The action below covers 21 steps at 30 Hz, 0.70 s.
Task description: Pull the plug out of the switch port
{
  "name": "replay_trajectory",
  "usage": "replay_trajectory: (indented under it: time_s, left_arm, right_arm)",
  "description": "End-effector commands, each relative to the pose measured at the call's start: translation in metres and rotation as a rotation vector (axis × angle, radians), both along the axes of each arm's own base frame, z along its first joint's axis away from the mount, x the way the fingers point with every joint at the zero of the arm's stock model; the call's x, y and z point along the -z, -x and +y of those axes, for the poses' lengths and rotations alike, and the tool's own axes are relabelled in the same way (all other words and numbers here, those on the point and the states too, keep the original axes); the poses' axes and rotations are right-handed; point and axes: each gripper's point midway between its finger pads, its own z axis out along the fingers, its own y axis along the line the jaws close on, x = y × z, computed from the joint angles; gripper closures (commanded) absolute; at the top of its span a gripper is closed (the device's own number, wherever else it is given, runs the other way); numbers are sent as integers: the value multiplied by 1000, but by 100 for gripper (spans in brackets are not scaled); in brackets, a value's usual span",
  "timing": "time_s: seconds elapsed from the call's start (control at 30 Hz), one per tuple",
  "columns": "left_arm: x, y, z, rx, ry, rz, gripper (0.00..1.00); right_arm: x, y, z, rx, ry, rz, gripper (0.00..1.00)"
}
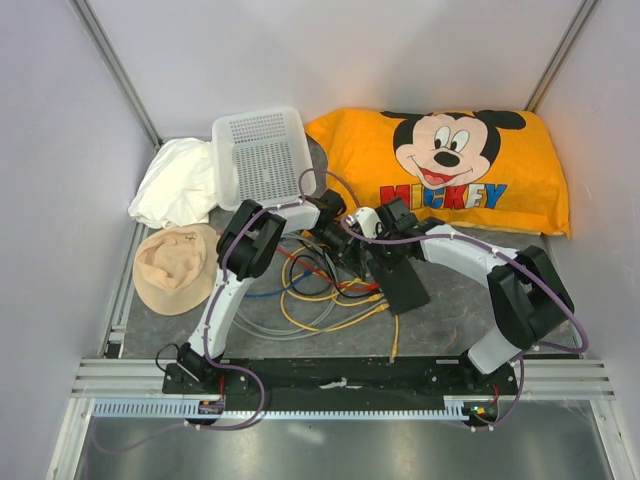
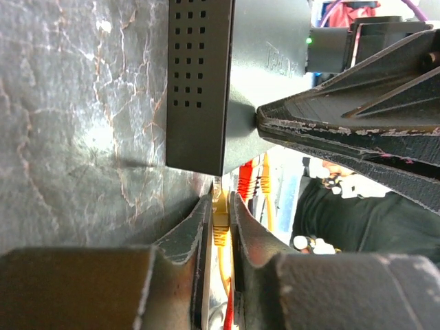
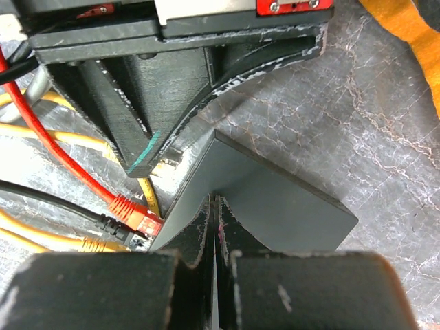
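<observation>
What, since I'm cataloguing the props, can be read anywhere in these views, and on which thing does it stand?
"MICKEY": coloured capitals on the orange pillow, below the cartoon mouse face.
Raised lettering on the black box, left wrist view: sideways and too faint to read.
Nothing else is readable.

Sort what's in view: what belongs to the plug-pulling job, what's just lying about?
Job: switch box, yellow plug, left gripper clamping it, right gripper pressing the box.
Lying about: other cables, white basket, Mickey pillow, white cloth, tan hat.

Black switch box [image 2: 206, 82] — yellow plug [image 2: 220, 227]
</observation>
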Motion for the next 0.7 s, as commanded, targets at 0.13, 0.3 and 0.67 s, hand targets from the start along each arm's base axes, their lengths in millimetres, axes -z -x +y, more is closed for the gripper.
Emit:
replay_trajectory:
  time_s: [0.13, 0.3, 0.67]
  left_arm:
    - [-36, -46, 18, -44, -115, -343, 98]
    - [-74, -77, 35, -95, -139, -519, 98]
    - [-118, -97, 109, -137, -230, -631, 98]
  right_arm:
    - [46, 31, -42, 33, 187, 128, 100]
    - [46, 30, -42, 32, 188, 119, 100]
    - [44, 28, -47, 48, 201, 100, 100]
